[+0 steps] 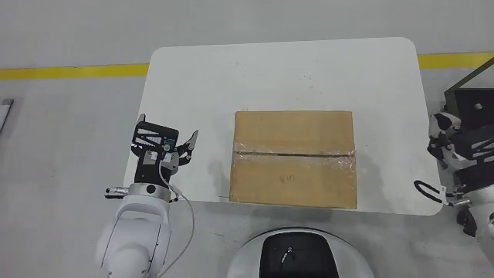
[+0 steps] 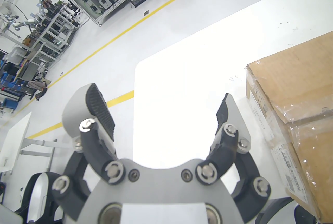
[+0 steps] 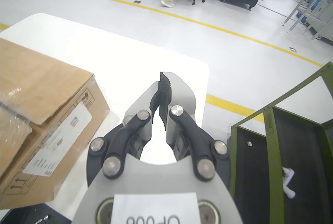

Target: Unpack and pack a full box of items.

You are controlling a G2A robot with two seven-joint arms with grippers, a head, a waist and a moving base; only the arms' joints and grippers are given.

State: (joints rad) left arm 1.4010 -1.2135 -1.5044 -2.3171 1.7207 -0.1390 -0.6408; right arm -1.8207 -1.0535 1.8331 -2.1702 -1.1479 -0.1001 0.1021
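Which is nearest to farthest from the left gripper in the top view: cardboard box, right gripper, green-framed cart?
From the left gripper, open at the table's left edge:
1. cardboard box, just to its right, mid-table toward the front edge.
2. right gripper, shut, at the table's right edge.
3. green-framed cart, just past that edge, off the table.

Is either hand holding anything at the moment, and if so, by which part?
Nothing is held. The left hand is open and empty, apart from the box. The right hand is shut with nothing between its pads.
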